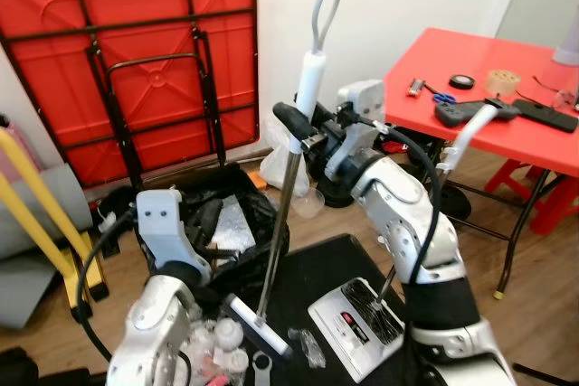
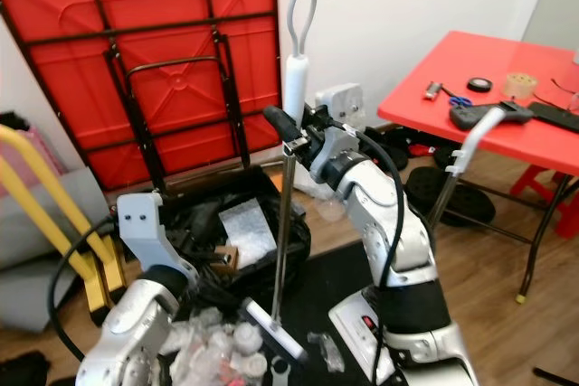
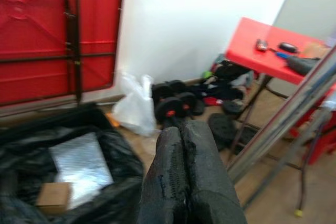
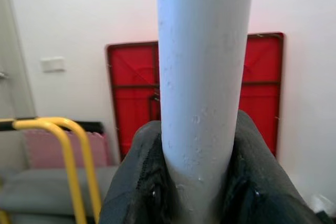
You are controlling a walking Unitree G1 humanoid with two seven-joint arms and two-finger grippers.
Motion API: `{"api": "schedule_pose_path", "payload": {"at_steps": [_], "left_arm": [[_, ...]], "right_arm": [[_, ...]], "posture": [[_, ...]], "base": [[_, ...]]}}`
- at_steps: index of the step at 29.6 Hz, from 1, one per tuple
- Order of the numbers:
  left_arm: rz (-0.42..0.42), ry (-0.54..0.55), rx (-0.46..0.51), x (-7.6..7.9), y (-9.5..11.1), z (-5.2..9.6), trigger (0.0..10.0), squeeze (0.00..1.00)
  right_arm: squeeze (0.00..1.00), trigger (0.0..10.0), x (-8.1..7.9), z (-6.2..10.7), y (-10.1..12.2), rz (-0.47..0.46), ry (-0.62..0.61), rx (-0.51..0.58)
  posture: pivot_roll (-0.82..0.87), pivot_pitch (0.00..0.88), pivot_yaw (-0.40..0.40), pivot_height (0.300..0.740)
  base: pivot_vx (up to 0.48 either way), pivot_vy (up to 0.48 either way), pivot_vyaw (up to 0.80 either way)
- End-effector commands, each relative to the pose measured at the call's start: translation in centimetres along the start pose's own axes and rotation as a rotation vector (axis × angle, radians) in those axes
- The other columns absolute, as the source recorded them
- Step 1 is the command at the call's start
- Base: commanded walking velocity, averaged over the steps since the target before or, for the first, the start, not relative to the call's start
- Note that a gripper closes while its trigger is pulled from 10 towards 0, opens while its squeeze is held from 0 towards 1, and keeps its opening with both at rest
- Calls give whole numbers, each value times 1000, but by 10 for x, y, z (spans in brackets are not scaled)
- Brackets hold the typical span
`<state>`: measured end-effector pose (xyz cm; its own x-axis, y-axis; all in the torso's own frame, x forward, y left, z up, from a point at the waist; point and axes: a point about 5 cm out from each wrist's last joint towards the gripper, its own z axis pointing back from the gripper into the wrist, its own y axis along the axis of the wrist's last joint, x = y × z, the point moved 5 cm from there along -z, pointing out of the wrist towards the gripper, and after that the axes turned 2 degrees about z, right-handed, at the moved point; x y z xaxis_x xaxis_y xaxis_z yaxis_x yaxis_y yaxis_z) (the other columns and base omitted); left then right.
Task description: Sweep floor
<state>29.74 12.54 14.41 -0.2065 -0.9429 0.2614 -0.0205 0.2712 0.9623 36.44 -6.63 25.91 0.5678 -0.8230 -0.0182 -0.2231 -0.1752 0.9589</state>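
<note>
A broom stands nearly upright, with a grey loop on top, a white grip [image 1: 308, 79], a metal shaft [image 1: 279, 223] and a flat head [image 1: 258, 324] on the floor. My right gripper [image 1: 297, 128] is shut on the handle at the white grip; in the right wrist view the white grip [image 4: 202, 77] sits between the black fingers [image 4: 136, 182]. Pale plastic litter [image 1: 222, 343] lies beside the broom head. A grey dustpan [image 1: 357, 323] rests on a black mat, its long handle [image 1: 466, 137] slanting up to the right. My left gripper [image 3: 180, 129] is shut and holds nothing, over an open black rubbish bag [image 3: 31, 145].
A folded red table [image 1: 145, 51] leans on the wall behind the bag. A red table [image 1: 470, 79] with small items stands at the right, with dumbbells [image 3: 173, 106] and a white plastic bag [image 3: 134, 106] near the wall. A yellow frame [image 1: 36, 214] stands on the left.
</note>
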Motion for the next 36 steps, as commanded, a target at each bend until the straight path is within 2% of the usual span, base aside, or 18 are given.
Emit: {"api": "schedule_pose_path", "payload": {"at_steps": [1,13,20,25,36], "left_arm": [[-12,-7,-9,-1,0,2,10000,0],[-10,-13,-10,0,0,2,10000,0],[-11,-10,-15,0,0,2,10000,0],[0,25,-32,-6,-2,2,10000,0],[-5,9,-24,-4,0,3,10000,0]], "right_arm": [[0,10000,-4,-1,14,16,11,53],[0,10000,0,-1,14,-9,-6,52],[0,10000,9,-3,17,-6,-36,55],[0,10000,16,-4,17,6,-91,64],[0,10000,20,-5,16,16,-114,59]], "posture": [[-74,0,-32,740],[-73,0,-32,740],[-69,0,-31,740],[-63,0,-32,740],[-56,0,-31,740]], "base": [[0,-349,0],[0,-346,0],[0,-319,800],[0,0,403],[22,0,48]]}}
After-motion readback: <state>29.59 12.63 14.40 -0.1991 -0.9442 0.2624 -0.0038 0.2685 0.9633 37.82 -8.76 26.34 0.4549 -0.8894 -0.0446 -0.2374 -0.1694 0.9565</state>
